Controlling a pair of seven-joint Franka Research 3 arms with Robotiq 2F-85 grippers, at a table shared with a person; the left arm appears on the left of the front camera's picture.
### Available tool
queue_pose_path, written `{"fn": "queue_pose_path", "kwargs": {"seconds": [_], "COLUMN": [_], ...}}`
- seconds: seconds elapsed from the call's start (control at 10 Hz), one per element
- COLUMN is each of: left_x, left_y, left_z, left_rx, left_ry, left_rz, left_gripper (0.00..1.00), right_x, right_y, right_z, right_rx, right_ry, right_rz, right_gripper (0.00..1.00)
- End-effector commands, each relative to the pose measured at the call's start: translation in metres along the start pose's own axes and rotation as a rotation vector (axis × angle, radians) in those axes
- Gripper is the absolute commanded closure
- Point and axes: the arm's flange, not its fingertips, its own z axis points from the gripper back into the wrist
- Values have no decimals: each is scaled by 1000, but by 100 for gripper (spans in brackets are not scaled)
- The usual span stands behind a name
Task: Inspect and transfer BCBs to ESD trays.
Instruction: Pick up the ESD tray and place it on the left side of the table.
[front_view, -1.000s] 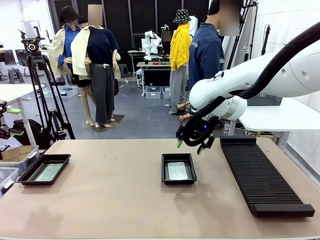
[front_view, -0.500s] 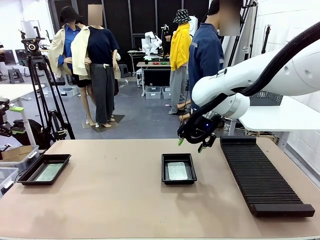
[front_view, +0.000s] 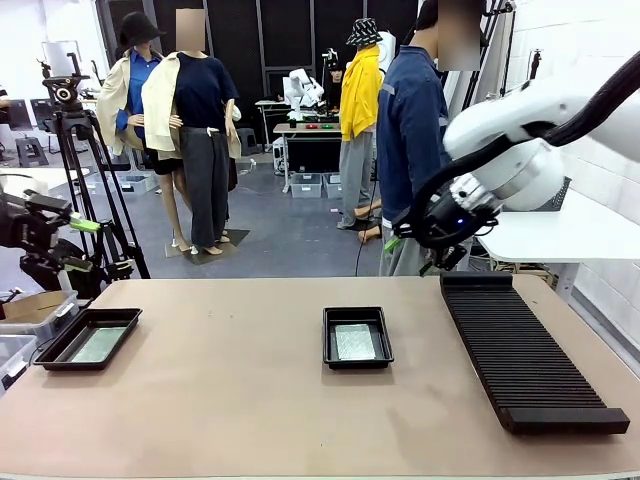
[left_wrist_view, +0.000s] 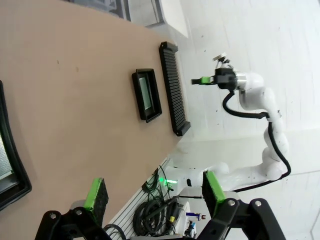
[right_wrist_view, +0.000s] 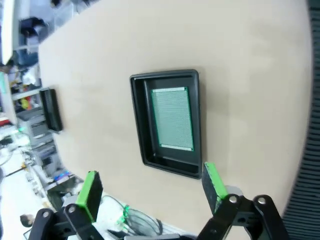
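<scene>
My right gripper (front_view: 412, 252) hangs above the table's far edge, at two o'clock from the middle shallow black glossy plastic tray (front_view: 357, 337), jaws spread and empty. A thin green rectangular circuit board (right_wrist_view: 172, 118) lies flat on that tray's floor. My left gripper (left_wrist_view: 152, 192) is also released, off the table at nine o'clock, beside the second black tray (front_view: 88, 338), which holds another green board (front_view: 99, 344).

We find no readable text, labels, brands or numbers: nothing legible on the ESD trays (front_view: 357, 338), the BCBs (right_wrist_view: 172, 119), the ribbed rack (front_view: 520, 345) or the table (front_view: 240, 390).
</scene>
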Motion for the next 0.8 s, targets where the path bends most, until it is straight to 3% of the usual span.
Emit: {"fn": "queue_pose_path", "kwargs": {"seconds": [0.0, 0.7], "left_x": [-15, 31], "left_y": [-19, -96], "left_z": [-28, -144], "left_rx": [62, 298], "left_ry": [26, 185], "left_rz": [-30, 34], "left_gripper": [0, 0], "right_x": [-13, 25], "right_y": [-25, -125], "right_z": [24, 113], "right_rx": [103, 453], "right_ry": [-25, 75], "right_rz": [-5, -108], "right_gripper": [0, 0]}}
